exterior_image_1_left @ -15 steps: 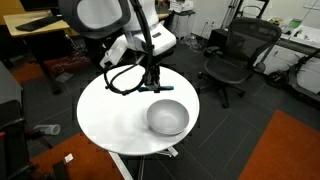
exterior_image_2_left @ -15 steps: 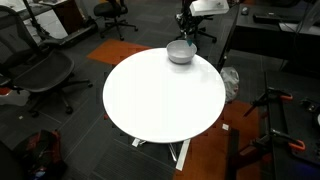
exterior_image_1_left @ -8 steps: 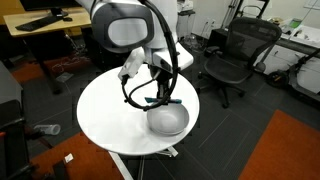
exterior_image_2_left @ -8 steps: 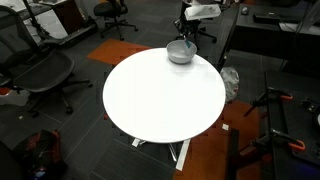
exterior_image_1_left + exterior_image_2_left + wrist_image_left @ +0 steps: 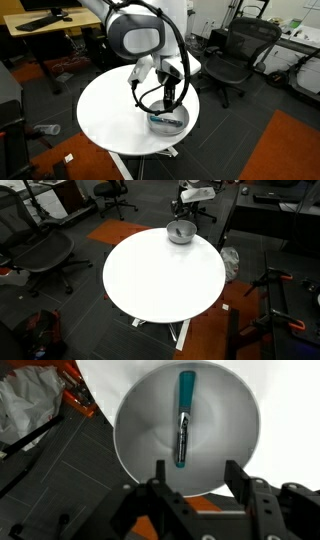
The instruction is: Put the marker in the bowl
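Observation:
In the wrist view the dark teal marker lies loose inside the white-grey bowl, pointing along the bowl's middle. My gripper hangs just above the bowl with its jaws apart and nothing between them. In both exterior views the gripper hovers over the bowl, which sits near the edge of the round white table. A teal streak in the bowl is the marker.
Black office chairs stand around the table. A wooden desk is behind it. Orange carpet lies on the dark floor. The bowl sits close to the table's rim.
The arm has swung over the bowl. Its jaws, shut before, have parted, and the marker now lies in the bowl.

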